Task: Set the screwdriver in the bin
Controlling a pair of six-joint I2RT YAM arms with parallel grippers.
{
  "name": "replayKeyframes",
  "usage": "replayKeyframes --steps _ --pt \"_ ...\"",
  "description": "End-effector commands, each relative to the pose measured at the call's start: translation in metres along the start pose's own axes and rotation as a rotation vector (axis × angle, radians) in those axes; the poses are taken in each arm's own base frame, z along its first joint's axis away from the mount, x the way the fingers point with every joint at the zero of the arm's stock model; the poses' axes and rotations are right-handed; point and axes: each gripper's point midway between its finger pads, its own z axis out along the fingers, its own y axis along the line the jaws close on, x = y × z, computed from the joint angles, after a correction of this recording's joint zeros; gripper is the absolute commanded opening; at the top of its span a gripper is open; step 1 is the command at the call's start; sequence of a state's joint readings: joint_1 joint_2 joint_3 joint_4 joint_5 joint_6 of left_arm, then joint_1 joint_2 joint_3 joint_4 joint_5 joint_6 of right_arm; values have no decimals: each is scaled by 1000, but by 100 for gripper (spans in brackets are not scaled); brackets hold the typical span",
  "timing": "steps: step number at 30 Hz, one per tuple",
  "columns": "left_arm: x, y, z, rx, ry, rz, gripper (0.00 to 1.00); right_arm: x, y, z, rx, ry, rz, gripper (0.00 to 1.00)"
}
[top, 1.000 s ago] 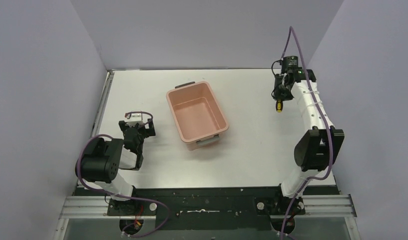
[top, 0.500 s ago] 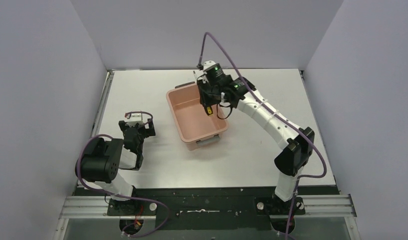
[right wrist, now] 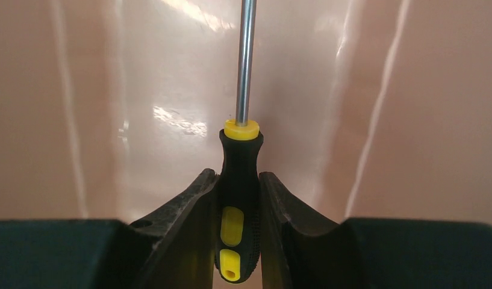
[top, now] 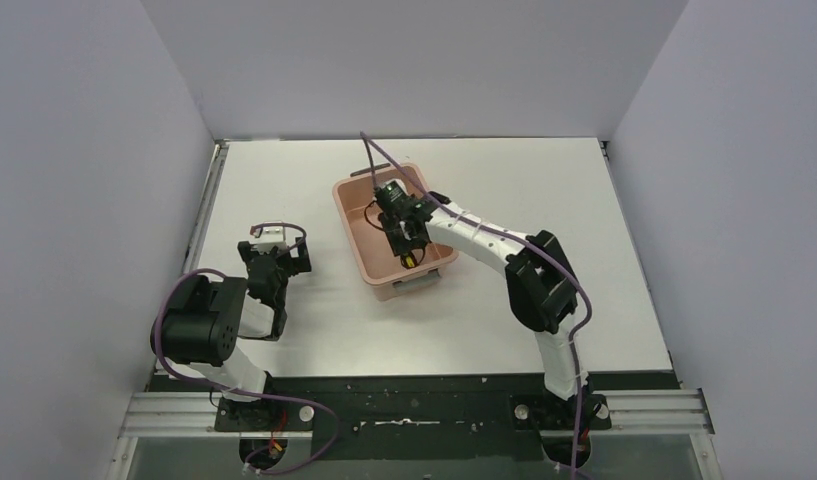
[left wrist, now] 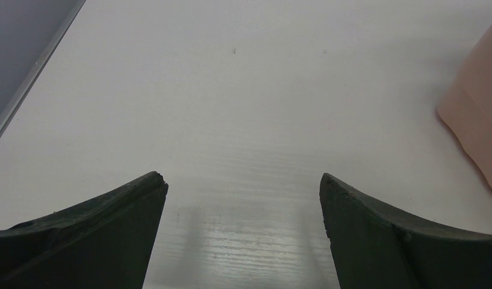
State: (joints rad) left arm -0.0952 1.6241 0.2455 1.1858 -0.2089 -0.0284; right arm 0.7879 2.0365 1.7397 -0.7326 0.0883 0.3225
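Right hand point(top: 409, 250) has swung the screwdriver point(right wrist: 238, 162) inside the bin point(top: 359, 235) walls.

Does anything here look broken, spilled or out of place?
Nothing stands out. The right gripper holds the screwdriver straight by its handle over the upright bin; the left gripper hangs open above the table.

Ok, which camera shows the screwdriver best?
The right wrist view: the screwdriver is close up, handle clamped in the right pincer, shaft pointing into the bin. The top external view shows only a yellow speck beneath the arm; the left wrist view shows none of it.
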Motion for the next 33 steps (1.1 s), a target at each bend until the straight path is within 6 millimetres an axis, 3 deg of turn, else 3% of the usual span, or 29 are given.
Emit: replayKeyframes --steps 1,6,8,10,16,21,25,30,33 --pt "-15 0 2 5 -48 -5 97 -2 -1 18 54 -46 26 16" --pt "-15 0 2 6 -48 -5 97 5 -2 33 74 -18 46 29" --pt "-14 0 2 6 -47 -5 97 3 -2 31 75 -21 56 42" --pt "-15 0 2 6 -47 -5 97 -6 -2 21 70 -44 66 62" --pt "-14 0 2 5 -47 -5 97 -58 -2 -46 44 -195 75 85" --pt "-15 0 2 6 -48 -5 97 -97 -20 -126 61 -358 60 100" --pt "-15 0 2 6 -47 -4 97 -117 -61 -199 105 -531 90 100" --pt "-14 0 2 4 -46 -5 97 -96 -148 -239 247 -659 193 100" --pt "-14 0 2 4 -47 -5 97 -66 -187 -251 363 -711 212 100"
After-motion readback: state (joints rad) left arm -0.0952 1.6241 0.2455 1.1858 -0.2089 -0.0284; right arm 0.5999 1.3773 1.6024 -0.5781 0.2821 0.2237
